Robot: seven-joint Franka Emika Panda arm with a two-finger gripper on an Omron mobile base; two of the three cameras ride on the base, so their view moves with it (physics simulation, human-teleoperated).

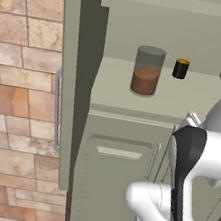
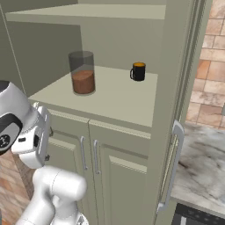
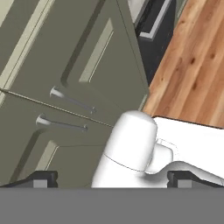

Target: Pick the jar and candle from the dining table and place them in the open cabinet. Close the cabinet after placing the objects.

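The jar (image 1: pixel 147 71) (image 2: pixel 82 73), clear glass with brown powder in its lower half, stands upright on the inner shelf of the sage-green cabinet (image 1: pixel 185 96) (image 2: pixel 118 99). Both upper doors of the cabinet stand open. The candle is on the shelf to the right of the jar, and the dining table is out of view. My gripper (image 3: pixel 113 180) is open, with nothing between its dark fingertips (image 3: pixel 41 179). It hangs low in front of the shut lower cabinet doors (image 3: pixel 65 65), below the shelf and apart from the jar.
The candle, a short black cylinder with an orange top (image 1: pixel 180 68) (image 2: pixel 138 71), stands on the shelf to the right of the jar. The open left door (image 1: pixel 67 75) and right door (image 2: pixel 176 110) flank the shelf. A marbled counter top (image 2: pixel 202 162) lies to the right, above a wooden floor (image 3: pixel 192 65).
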